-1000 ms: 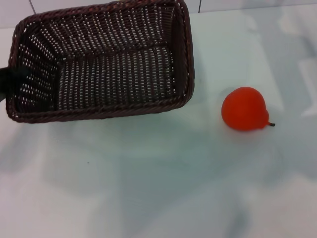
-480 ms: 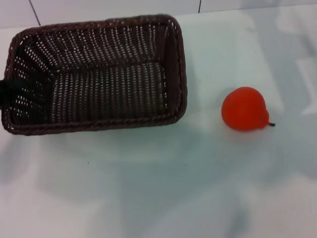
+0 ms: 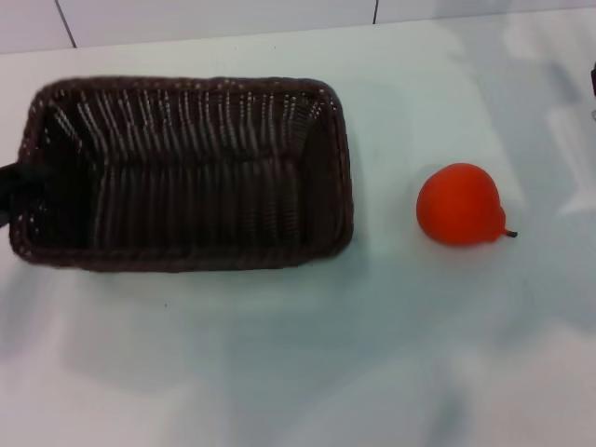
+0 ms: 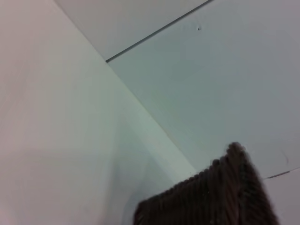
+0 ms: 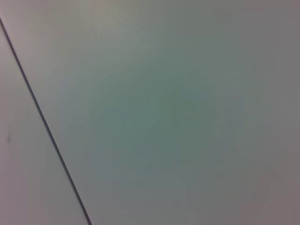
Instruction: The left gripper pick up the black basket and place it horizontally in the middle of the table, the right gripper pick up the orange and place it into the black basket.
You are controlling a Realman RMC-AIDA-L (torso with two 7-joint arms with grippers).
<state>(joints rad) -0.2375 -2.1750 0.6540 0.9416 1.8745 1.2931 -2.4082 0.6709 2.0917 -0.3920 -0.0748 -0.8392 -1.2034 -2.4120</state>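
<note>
The black basket (image 3: 341, 177) lies lengthwise across the left half of the table (image 3: 279, 363) in the head view, open side up and empty. My left gripper (image 3: 9, 189) shows only as a dark bar at the view's left edge, shut on the basket's left short rim. A corner of the basket (image 4: 220, 197) shows in the left wrist view. The orange (image 3: 459, 205) sits on the table to the right of the basket, apart from it, its stem pointing right. My right gripper (image 3: 593, 88) is only a dark sliver at the right edge, far from the orange.
White wall panels with dark seams (image 3: 375, 11) run along the table's far edge. The right wrist view shows only a pale surface with one dark seam (image 5: 44, 122).
The basket has come down and toward me with the left gripper, from tilted with its opening facing me to level. The orange has not moved.
</note>
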